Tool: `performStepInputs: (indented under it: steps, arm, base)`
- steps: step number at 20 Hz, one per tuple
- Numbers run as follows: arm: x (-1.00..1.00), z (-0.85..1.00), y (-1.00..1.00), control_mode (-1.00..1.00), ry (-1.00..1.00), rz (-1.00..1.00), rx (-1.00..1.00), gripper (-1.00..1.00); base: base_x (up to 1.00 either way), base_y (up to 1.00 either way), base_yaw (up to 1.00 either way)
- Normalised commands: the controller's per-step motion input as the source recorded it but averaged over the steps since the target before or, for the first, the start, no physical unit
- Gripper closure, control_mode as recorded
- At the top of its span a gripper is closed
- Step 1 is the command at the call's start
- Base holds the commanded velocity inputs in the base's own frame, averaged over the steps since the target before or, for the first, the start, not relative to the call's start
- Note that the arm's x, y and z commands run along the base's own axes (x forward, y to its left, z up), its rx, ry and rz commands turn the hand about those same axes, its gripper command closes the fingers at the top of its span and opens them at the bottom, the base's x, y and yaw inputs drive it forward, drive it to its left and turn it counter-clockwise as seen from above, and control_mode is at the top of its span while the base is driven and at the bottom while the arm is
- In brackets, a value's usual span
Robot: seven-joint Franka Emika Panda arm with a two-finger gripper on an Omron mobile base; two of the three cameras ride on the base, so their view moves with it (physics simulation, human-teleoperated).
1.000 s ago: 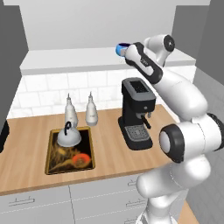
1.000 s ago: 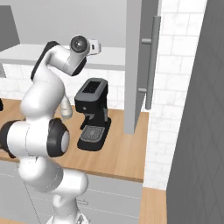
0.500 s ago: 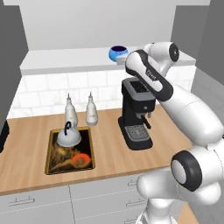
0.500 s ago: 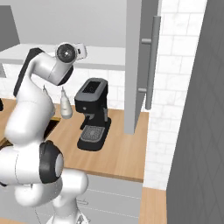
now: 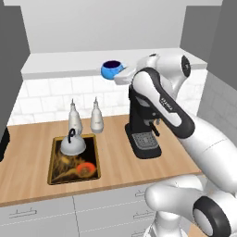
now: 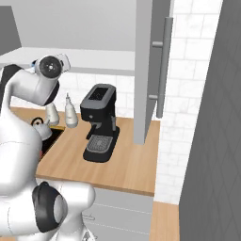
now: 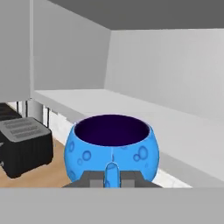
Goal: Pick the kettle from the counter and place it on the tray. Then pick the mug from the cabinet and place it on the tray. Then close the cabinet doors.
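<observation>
Now my arm has swung left, and the mug [image 5: 112, 70] has come along from near the right end of the shelf to in front of its middle. The kettle has stayed on the tray.

Going left to right in the left base view, I count one tray [image 5: 53, 157] on the counter [image 5: 28, 162], one kettle [image 5: 73, 144] sitting on the back part of the tray, two bottles [image 5: 75, 118] right behind it by the tiled wall, one blue mug up high, and one black coffee machine [image 5: 143, 125]. In the right base view there is one open cabinet door [image 6: 146, 70] with a long bar handle.

My gripper [image 7: 110, 178] is pinched tight on the mug's handle. In the hand view, the mug hangs right in front of my fingers [image 7: 92, 178], upright, with its dark inside showing. It is in the air, just in front of the cabinet [image 7: 144, 113] shelf, above the counter and to the right of the tray.
</observation>
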Motion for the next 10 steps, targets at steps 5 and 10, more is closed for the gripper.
performStepInputs:
  steps: [5,10]
  arm:
    - [-0.65,-0.41,0.64,-1.0,0.0,0.21,-0.04,1.0]
    - [-0.34,-0.61,0.53,-1.0,0.01,0.21,-0.05,1.0]
  base:
    - [0.0,0.0,0.0]
    - [0.0,0.0,0.0]
